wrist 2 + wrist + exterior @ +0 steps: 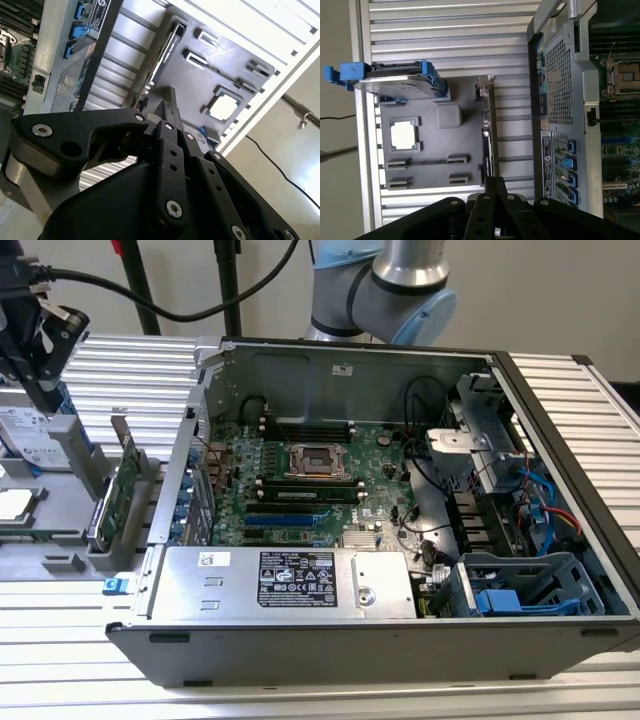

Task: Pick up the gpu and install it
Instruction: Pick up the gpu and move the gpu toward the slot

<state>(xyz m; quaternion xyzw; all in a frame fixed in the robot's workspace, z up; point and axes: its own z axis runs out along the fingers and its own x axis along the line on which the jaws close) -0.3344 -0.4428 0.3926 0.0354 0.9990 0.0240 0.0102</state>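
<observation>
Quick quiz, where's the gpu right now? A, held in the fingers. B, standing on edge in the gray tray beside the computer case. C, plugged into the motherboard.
B: the gpu stands on edge in the gray tray, outside the computer case.

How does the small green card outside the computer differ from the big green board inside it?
The gpu stands on edge in a grey holder outside the case; the motherboard lies flat inside it. The gpu is far smaller and narrower. Both are green circuit boards.
</observation>
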